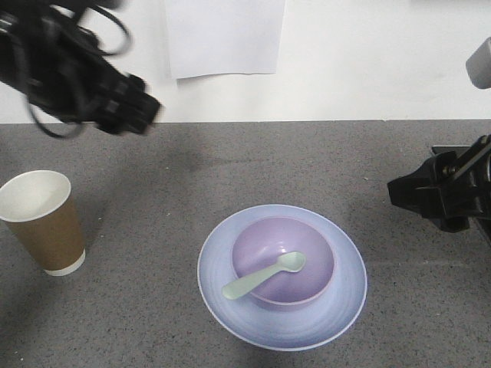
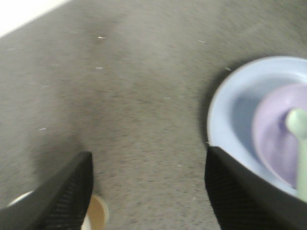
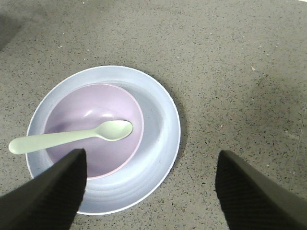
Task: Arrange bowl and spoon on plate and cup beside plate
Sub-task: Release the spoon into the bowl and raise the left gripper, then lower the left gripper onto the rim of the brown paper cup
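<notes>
Half the cup (image 2: pixel 96 215) behind jaws

A grey speckled countertop (image 1: pixel 253 169) meeting a white wall carries two items directly: a pale blue-lilac plate (image 1: pixel 337 303) and a brown paper cup (image 1: pixel 46 226). The plate lies below and ahead of the right arm's parted jaws, nearer the left-hand one in the right wrist view. The cup stands upright, well apart from the plate, its rim (image 2: pixel 96 215) showing just beside the left-hand jaw of the left arm. Between those jaws lies bare grey surface and part of the cup.
</notes>
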Tool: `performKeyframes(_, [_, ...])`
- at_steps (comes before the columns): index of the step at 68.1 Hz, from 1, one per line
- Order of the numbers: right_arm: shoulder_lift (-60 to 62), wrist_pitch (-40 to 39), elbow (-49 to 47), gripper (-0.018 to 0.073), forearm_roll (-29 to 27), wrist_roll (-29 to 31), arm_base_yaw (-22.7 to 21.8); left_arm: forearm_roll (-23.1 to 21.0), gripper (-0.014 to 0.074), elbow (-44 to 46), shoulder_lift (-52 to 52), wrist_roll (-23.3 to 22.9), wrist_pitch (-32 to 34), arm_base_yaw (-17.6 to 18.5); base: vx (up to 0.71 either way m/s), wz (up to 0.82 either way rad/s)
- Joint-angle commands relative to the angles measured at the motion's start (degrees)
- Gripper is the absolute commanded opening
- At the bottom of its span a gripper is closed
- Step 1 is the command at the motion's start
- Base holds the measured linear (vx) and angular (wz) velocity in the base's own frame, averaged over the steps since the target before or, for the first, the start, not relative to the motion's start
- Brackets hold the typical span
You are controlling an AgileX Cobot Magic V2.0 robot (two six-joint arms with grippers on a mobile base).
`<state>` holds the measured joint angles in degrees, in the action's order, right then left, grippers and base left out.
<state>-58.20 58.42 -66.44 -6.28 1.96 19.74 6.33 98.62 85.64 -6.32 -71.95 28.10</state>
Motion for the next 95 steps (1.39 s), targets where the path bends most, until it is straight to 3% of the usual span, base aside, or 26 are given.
performKeyframes(1, [0.77, -3.67, -1.34, 0.0546, 0.24, 0.53, -0.13, 0.55, 0.0482, 1.53, -3.95, -0.71, 0.23, -3.86, 0.0, 0.0])
performKeyframes(20, [0.77, -3.67, -1.34, 0.0546, 0.24, 0.53, -0.13, 0.55, 0.0482, -4.13, -6.77, -0.71, 0.23, -15.57, 0.0, 0.0])
performKeyframes(21, [0.77, -3.68, -1.34, 0.0546, 0.24, 0.53, -0.13, 0.55, 0.0482, -8.77, -7.08, -0.71, 0.23, -20.11, 0.0, 0.0])
performKeyframes(34, [0.77, -4.05, -1.34, 0.0546, 0.24, 0.58, -0.13, 0.38, 0.0482, -13.78, -7.03, -0.64, 0.23, -25.09, 0.0, 0.0])
performKeyframes(46, [0.77, -4.91, -1.34, 0.0546, 0.24, 0.53, -0.13, 0.1, 0.0482, -17.95, -7.03, -0.71, 1.85, -26.4, 0.0, 0.0])
performKeyframes(61, [0.77, -4.92, -1.34, 0.0546, 0.24, 0.53, -0.13, -4.22, 0.0482, -18.59, -7.03, -0.1, 3.4, -26.4, 0.0, 0.0])
performKeyframes(95, [0.77, -4.66, -1.34, 0.0546, 0.19, 0.53, -0.13, -5.65, 0.0482, -18.59, -0.91, -0.1, 3.15, -26.4, 0.0, 0.0])
